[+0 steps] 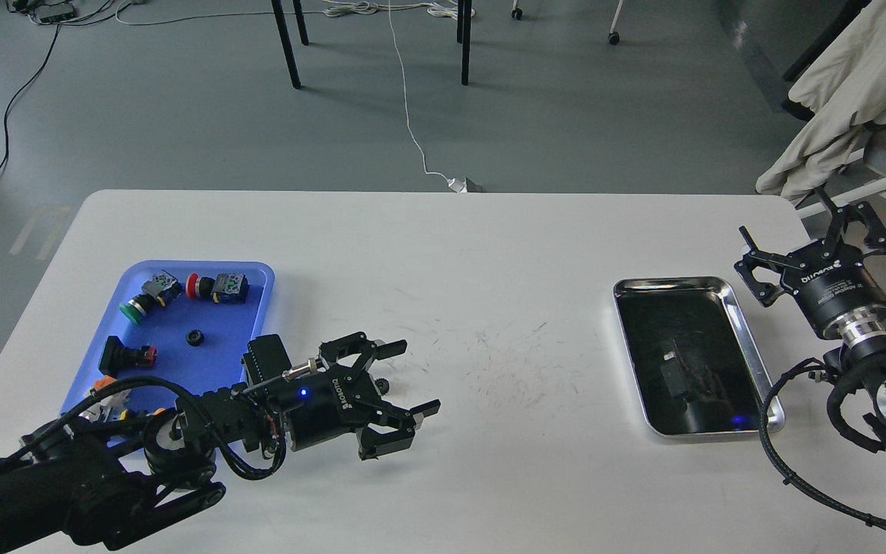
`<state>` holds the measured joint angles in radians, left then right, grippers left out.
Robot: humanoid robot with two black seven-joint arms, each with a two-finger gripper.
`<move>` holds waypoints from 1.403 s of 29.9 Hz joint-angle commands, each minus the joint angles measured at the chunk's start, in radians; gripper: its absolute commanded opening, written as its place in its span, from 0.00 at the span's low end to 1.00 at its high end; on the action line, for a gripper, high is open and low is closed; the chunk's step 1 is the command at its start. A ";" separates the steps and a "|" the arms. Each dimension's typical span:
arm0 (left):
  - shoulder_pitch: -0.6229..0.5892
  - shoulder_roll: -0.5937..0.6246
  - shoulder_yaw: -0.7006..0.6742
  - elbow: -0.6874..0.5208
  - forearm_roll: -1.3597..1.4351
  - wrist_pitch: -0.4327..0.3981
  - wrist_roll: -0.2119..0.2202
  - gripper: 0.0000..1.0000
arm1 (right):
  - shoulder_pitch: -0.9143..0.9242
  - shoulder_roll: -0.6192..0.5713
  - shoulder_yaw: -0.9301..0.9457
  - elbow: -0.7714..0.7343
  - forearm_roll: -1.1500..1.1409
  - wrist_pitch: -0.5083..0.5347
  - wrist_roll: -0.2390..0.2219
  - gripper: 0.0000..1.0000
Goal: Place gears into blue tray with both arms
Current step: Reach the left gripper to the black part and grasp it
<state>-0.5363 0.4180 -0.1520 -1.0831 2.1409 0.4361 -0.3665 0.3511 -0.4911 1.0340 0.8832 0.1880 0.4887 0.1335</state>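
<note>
Blue tray (254,271) is seen to hold one gear (195,337) already; a second gear (383,384) lies on the table (443,254) between the spread fingers of the left gripper (417,378), not yet grasped. Nothing is held by the right gripper (806,228), spread wide beside the steel tray (743,323).

two gears (195,337), four push-button switches (216,287), one blue tray (258,271), one steel tray (747,338)

blue tray (258,277) near corner behind left arm (104,469); right arm (874,362) cut off — frame edge
</note>
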 commanded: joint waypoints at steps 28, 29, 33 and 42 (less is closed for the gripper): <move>0.044 0.030 0.000 0.124 0.024 0.053 -0.015 0.63 | -0.003 0.003 -0.014 0.002 -0.005 0.000 0.005 0.96; 0.045 0.028 0.000 0.126 0.025 0.053 -0.020 0.62 | -0.003 0.003 -0.014 0.002 -0.005 0.000 0.005 0.96; 0.048 0.022 0.000 0.140 0.024 0.053 -0.026 0.59 | -0.003 0.003 -0.014 0.005 -0.005 0.000 0.005 0.96; 0.048 0.013 -0.001 0.146 0.025 0.053 -0.023 0.31 | -0.003 0.016 -0.012 0.005 -0.005 0.000 0.005 0.96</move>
<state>-0.4878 0.4322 -0.1521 -0.9379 2.1653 0.4894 -0.3921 0.3477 -0.4841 1.0202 0.8881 0.1825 0.4887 0.1382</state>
